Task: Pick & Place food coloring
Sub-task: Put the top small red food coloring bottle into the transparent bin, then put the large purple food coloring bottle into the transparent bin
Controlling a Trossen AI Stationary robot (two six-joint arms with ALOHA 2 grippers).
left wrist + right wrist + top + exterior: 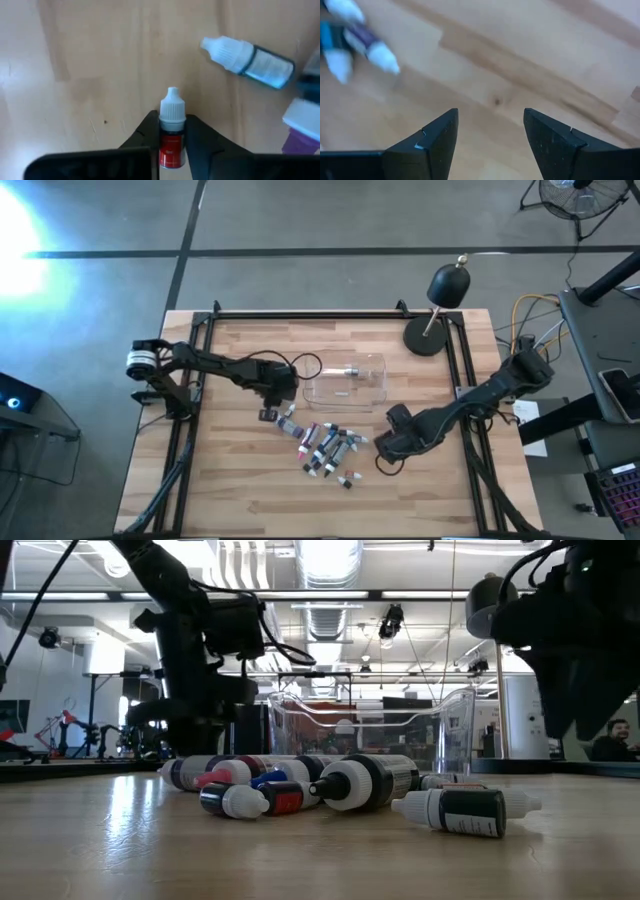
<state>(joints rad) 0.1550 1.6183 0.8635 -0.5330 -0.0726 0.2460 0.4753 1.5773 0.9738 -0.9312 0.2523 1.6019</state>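
Several food coloring bottles (325, 445) lie on their sides in a loose heap on the wooden table, also seen close up in the low view (360, 785). Just left of the heap, my left gripper (268, 416) is shut on a red-labelled bottle with a white cap (171, 131). A teal bottle (255, 59) lies on the wood beyond it. My right gripper (385, 448) stands open over bare wood (490, 135) at the heap's right side, with nothing between its fingers. The clear plastic tray (345, 380) stands beyond the heap. My left gripper pinches the red-labelled body (171, 145) of the bottle between its two fingers, just below the white cap. The fingers come steeply from above and lie along the bottle, whose cap (172, 106) sticks out past the fingertips. I cannot tell whether the bottle is clear of the table.
A black lamp (440, 305) stands on its round base at the far right corner. Black frame rails (300, 315) run along the table's far and side edges. The tray holds no bottle. Bare wood lies at the table's near side (300, 505).
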